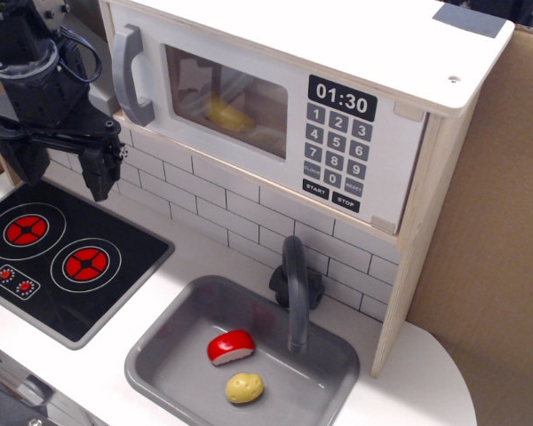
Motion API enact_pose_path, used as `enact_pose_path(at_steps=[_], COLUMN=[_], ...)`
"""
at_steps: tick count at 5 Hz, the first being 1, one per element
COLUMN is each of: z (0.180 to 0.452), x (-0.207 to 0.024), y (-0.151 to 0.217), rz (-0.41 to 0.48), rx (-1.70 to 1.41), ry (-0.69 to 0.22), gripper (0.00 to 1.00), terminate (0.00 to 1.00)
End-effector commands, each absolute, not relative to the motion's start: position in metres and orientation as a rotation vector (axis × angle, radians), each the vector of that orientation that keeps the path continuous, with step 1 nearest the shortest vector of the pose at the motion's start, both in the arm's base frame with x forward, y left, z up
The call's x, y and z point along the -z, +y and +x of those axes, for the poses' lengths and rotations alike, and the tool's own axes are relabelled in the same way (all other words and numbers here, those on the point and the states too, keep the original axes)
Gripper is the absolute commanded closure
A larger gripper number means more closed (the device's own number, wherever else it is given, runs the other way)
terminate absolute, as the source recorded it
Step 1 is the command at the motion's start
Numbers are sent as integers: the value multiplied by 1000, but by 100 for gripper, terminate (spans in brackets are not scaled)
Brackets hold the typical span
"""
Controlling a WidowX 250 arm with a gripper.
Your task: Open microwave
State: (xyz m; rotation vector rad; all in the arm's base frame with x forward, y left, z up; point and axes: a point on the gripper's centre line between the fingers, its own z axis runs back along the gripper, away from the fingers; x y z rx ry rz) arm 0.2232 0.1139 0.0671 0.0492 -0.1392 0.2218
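The microwave (275, 98) is a white-fronted wooden box mounted above the counter, with its door shut. Its grey vertical handle (131, 74) is at the door's left edge. A clear window (226, 102) shows a yellow item inside. A black clock display (342, 98) reads 01:30 above a grey keypad (336, 153). My black gripper (60, 169) hangs at the left, below and left of the handle, above the stove. Its two fingers are apart, open and empty, with the right fingertip (100, 182) pointing down.
A black stove top (58, 250) with two red burners lies under the gripper. A grey sink (173, 342) holds a red-and-white toy (231, 347) and a yellow potato (245, 387). A dark faucet (294, 293) stands behind it. A cardboard wall (497, 222) is at the right.
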Motion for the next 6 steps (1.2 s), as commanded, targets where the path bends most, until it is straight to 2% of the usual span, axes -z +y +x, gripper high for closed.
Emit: enact_pose_path(at_steps=[1, 3, 5, 6], z=[223, 270, 303, 310], x=[-67, -98, -98, -98], y=[114, 129, 146, 151], rz=[49, -38, -34, -29], rx=[-222, -199, -242, -241], ry=[-139, -210, -262, -261], gripper=[0, 0, 0, 0], terminate=[0, 0, 0, 0])
